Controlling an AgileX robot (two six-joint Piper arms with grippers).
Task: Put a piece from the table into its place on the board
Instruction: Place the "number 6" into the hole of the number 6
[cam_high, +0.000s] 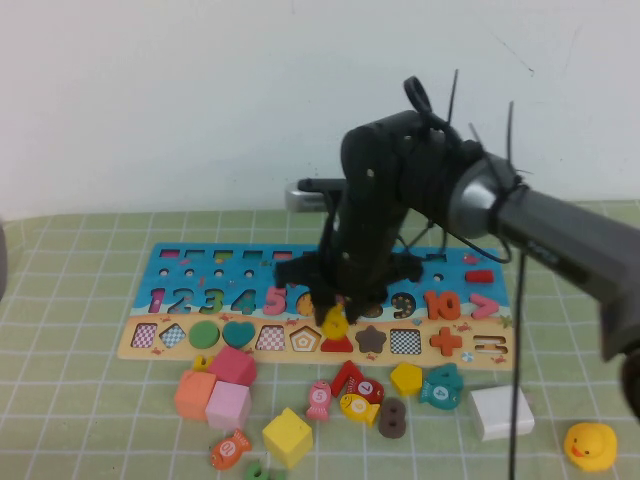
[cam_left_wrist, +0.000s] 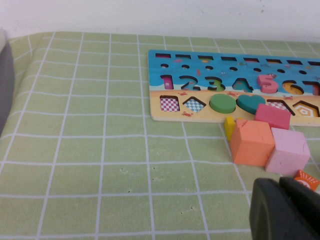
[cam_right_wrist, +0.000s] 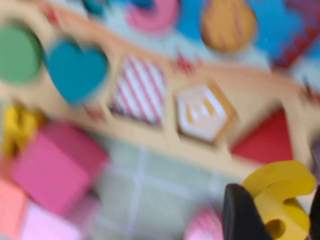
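The yellow numeral 6 (cam_right_wrist: 277, 200) is clamped between my right gripper's fingers (cam_right_wrist: 242, 215). In the high view it (cam_high: 334, 322) hangs under my right gripper (cam_high: 336, 312), just above the board's (cam_high: 160, 262) sand strip near the red triangle (cam_high: 337, 344). The empty 6 slot (cam_right_wrist: 229, 22) lies a little farther back on the blue part. My left gripper (cam_left_wrist: 280, 210) is shut and empty, held up well above the table off to the left of the board, outside the high view.
Loose pieces lie in front of the board: yellow cube (cam_high: 288, 437), yellow pentagon (cam_high: 405, 378), pink and orange cubes (cam_high: 211, 390), fish pieces (cam_high: 358, 406), brown 8 (cam_high: 392, 418), white block (cam_high: 501, 412), rubber duck (cam_high: 590, 445).
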